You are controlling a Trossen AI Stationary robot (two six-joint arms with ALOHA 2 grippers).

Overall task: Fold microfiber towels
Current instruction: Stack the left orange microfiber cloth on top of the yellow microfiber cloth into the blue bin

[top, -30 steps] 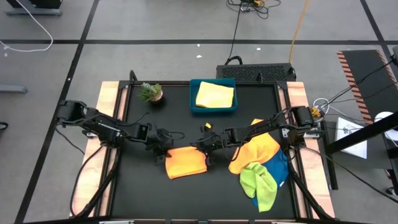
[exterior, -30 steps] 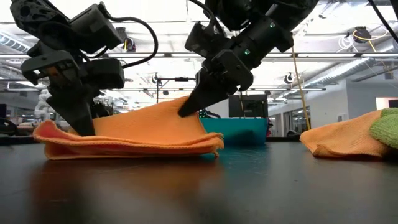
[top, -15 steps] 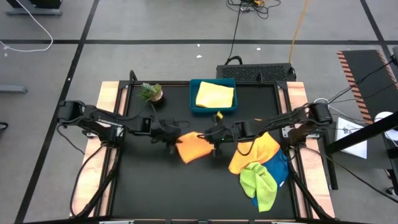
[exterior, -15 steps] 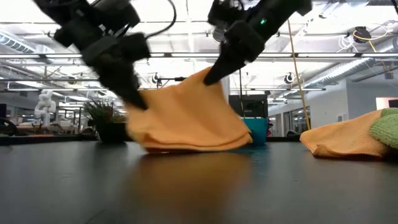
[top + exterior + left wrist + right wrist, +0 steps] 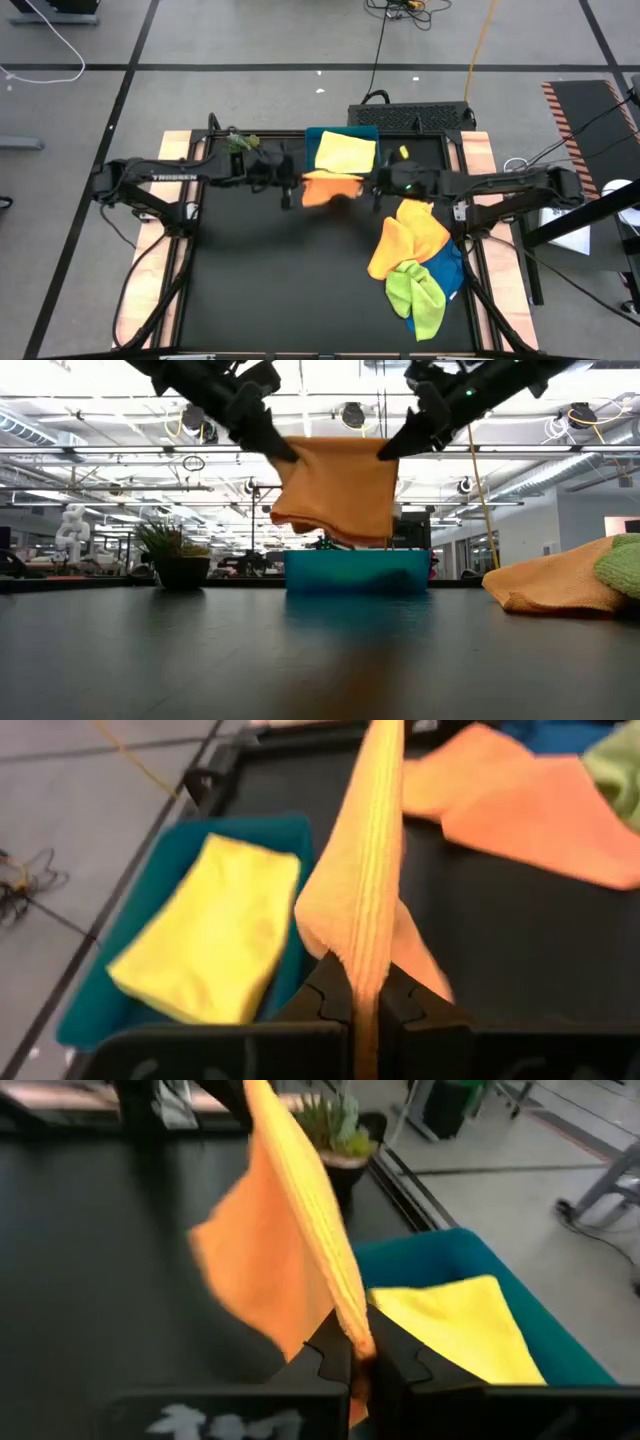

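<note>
Left claw (image 5: 288, 187) and right claw (image 5: 374, 187) clenched on folded orange towel (image 5: 335, 485), hanging above tray (image 5: 357, 572).

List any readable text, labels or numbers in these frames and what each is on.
"TROSSEN": white lettering on the left arm, high view.
White lettering on the right wrist housing, right wrist view: too blurred to read.
Nothing readable on the towels, tray or plant pot.

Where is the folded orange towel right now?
The orange towel hangs in the air between the left gripper and right gripper, just before the blue tray holding the yellow towel.
</note>
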